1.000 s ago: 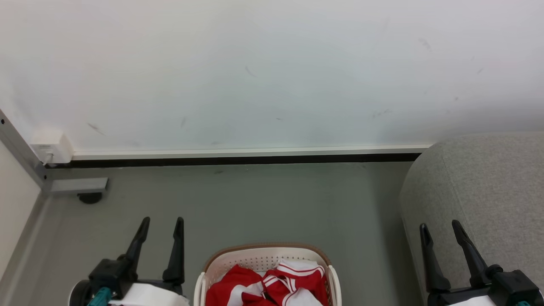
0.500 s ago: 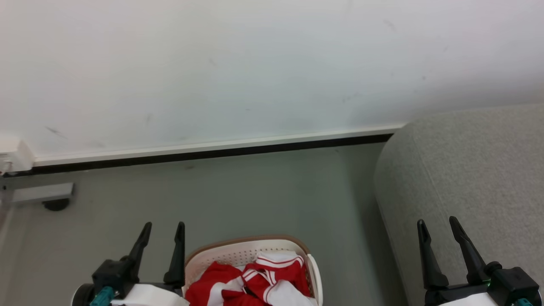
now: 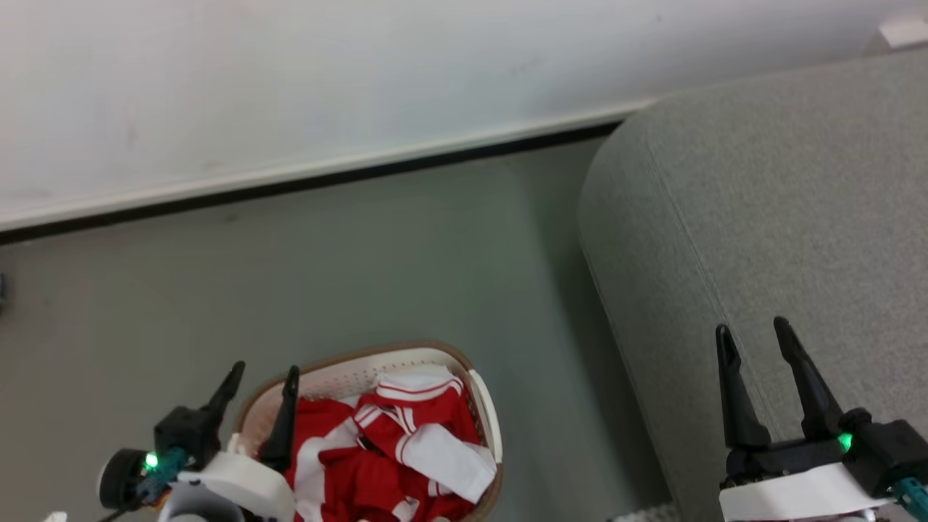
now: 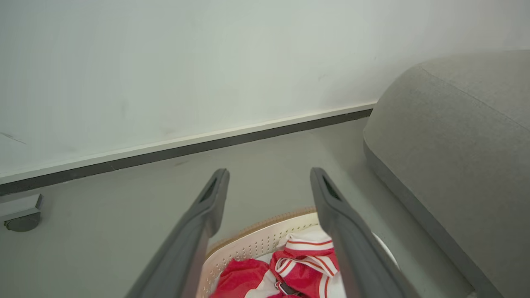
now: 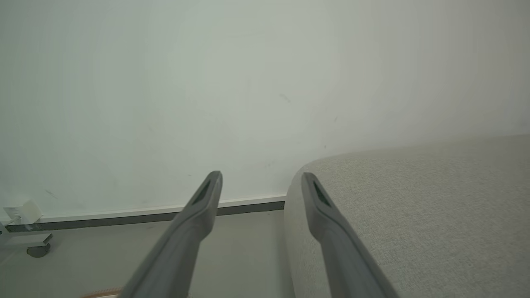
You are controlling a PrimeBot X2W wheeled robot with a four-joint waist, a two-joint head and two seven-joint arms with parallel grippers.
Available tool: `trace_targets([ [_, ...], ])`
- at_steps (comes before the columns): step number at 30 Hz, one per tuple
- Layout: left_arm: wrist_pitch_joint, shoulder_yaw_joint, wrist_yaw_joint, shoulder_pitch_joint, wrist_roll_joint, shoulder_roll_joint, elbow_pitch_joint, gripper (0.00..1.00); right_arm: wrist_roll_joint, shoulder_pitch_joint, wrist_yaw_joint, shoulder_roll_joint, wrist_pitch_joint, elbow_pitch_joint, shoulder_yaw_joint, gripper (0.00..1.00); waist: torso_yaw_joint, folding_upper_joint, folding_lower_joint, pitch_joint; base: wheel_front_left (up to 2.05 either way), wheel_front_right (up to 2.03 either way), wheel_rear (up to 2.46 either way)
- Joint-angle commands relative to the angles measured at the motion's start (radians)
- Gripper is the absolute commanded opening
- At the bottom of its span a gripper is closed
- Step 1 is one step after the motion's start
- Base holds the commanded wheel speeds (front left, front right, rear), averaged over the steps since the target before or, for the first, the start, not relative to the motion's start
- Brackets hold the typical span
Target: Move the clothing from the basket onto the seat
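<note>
Red and white clothing (image 3: 391,449) with striped trim lies bunched in the cream perforated basket (image 3: 487,415), which stands on the grey floor at the bottom of the head view. My left gripper (image 3: 264,370) hovers open over the basket's left rim, nothing between its fingers. The left wrist view has the clothing (image 4: 304,267) and basket (image 4: 248,248) below my left gripper (image 4: 269,174). The grey seat (image 3: 761,203) fills the right side. My right gripper (image 3: 752,328) stands open above the seat's edge, holding nothing. In the right wrist view my right gripper (image 5: 260,176) points at the seat (image 5: 414,215) and wall.
A white wall (image 3: 290,80) with a white and black skirting strip (image 3: 304,181) runs behind the floor (image 3: 326,275). A grey frame foot with a caster (image 4: 18,217) stands at the far left by the wall.
The camera has turned right and tilted down: the seat takes up more of the picture and the basket has slid left and up. Both grippers stay open.
</note>
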Motion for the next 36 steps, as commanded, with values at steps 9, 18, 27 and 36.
trace_targets([
  [9, -0.001, -0.112, -0.011, -0.166, 0.078, 0.138, 0.243, 1.0, 0.037, -0.087, -0.002, -0.002, 0.001, -0.067, -0.001, 1.0, -0.116, -0.0001, -0.0001, 0.222, 0.0, 0.0, 0.0],
  [18, -0.001, -0.285, -0.011, -0.325, 0.107, 0.206, 0.532, 1.0, 0.078, -0.14, -0.002, -0.002, 0.001, -0.11, 0.01, 1.0, -0.177, -0.0001, -0.0001, 0.342, 0.0, 0.0, 0.0],
  [27, 0.062, -0.447, -0.011, -0.495, 0.183, 0.286, 0.751, 1.0, 0.16, -0.184, -0.002, -0.001, 0.0, -0.159, 0.038, 1.0, -0.24, -0.0001, -0.0001, 0.464, 0.0, 0.0, 0.0],
  [36, 0.122, -0.514, -0.009, -0.584, 0.233, 0.337, 0.824, 1.0, 0.221, -0.202, -0.002, -0.001, 0.001, -0.233, 0.057, 1.0, -0.295, -0.0001, -0.0001, 0.558, 0.0, 0.0, 0.0],
])
